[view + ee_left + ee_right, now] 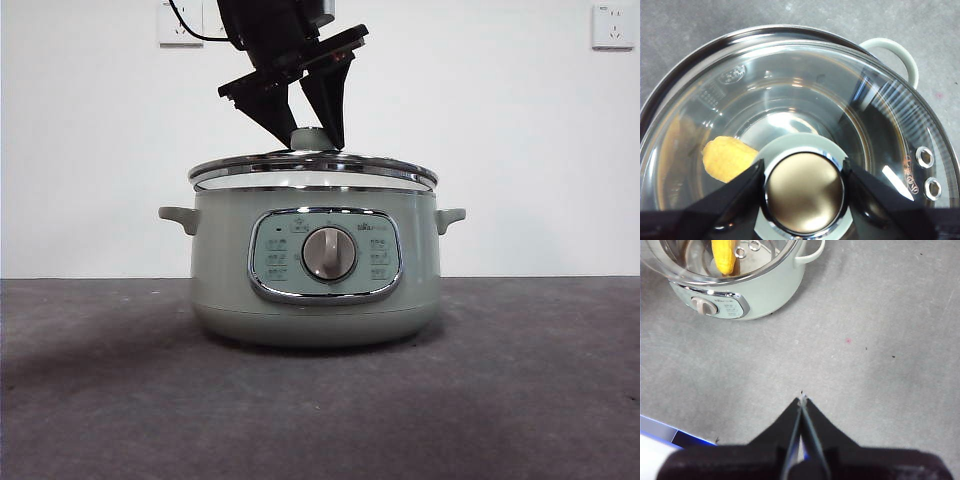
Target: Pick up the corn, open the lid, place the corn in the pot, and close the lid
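Straddling the knob [804, 192], the left gripper [314, 138] has one black wedge-shaped jaw against each side of it, clamped on the lid's handle from above. The knob has a polished, brassy-looking metal top set in a sage-green collar. Around it spreads the lid [850, 105]: shallow domed clear glass with a bright steel rim, two small steel-ringed vent holes near the edge, and faint printed marks that cannot be read. In the front view the lid sits on or just above the pot [316, 300], slightly tilted. Inside, seen through the glass, lies the corn [729, 158], yellow with rows of kernels, on the shiny steel liner. The pot is round and matte sage green, with small looped side handles and a chrome-framed panel [324, 254] carrying a silver dial; its small labels are too fine to read. The right gripper [802, 401] hangs over the grey, finely textured table [875, 365], well apart from the pot, jaws pressed together on nothing
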Controlling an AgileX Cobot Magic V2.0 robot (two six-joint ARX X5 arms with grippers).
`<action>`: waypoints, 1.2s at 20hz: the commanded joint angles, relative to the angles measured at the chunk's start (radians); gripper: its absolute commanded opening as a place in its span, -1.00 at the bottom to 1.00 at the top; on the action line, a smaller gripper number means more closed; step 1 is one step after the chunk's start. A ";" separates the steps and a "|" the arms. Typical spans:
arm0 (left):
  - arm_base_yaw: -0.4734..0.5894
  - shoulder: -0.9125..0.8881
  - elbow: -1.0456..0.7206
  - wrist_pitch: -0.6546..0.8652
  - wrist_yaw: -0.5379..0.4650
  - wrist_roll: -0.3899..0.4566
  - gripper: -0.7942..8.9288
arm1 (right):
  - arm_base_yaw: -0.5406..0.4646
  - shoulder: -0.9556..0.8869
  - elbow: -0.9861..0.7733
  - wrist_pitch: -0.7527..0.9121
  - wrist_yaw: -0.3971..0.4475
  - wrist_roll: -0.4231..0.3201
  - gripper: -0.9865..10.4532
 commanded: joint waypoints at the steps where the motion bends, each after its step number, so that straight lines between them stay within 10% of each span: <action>1: -0.002 0.011 0.006 0.019 -0.031 -0.006 -0.86 | 0.003 -0.003 -0.011 -0.022 -0.012 0.010 -0.84; 19: -0.008 0.073 0.006 0.061 -0.029 -0.002 -0.82 | 0.003 -0.005 -0.011 -0.022 -0.015 0.024 -0.84; 24: -0.008 0.064 0.006 0.075 -0.029 -0.003 0.58 | 0.003 -0.005 -0.011 -0.022 -0.015 0.023 -0.84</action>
